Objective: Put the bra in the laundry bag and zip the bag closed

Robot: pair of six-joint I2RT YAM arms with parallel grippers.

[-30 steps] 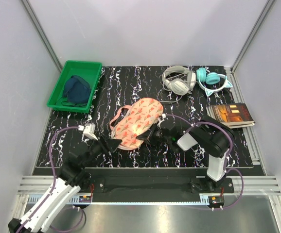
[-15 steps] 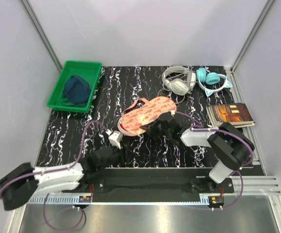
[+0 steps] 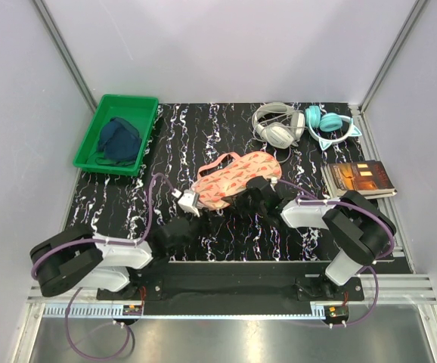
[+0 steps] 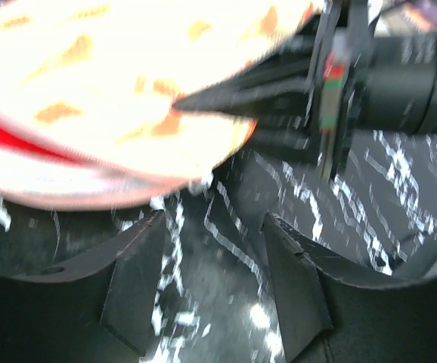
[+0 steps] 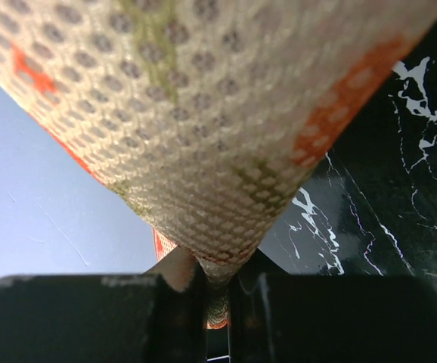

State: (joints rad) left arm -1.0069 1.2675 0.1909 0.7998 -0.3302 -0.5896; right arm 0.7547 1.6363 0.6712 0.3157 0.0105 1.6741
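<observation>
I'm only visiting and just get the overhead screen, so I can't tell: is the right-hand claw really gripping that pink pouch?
Observer: Yes. Its wrist camera shows the right gripper shut on a fold of the laundry bag, the mesh pinched tight.
Operator: And the other claw?
Observer: The left gripper is open and holds nothing; the bag lies just ahead of it.
Operator: Is the bra inside?
Observer: A red strip, probably the bra, shows along the bag's edge, too blurred to be sure.
</observation>
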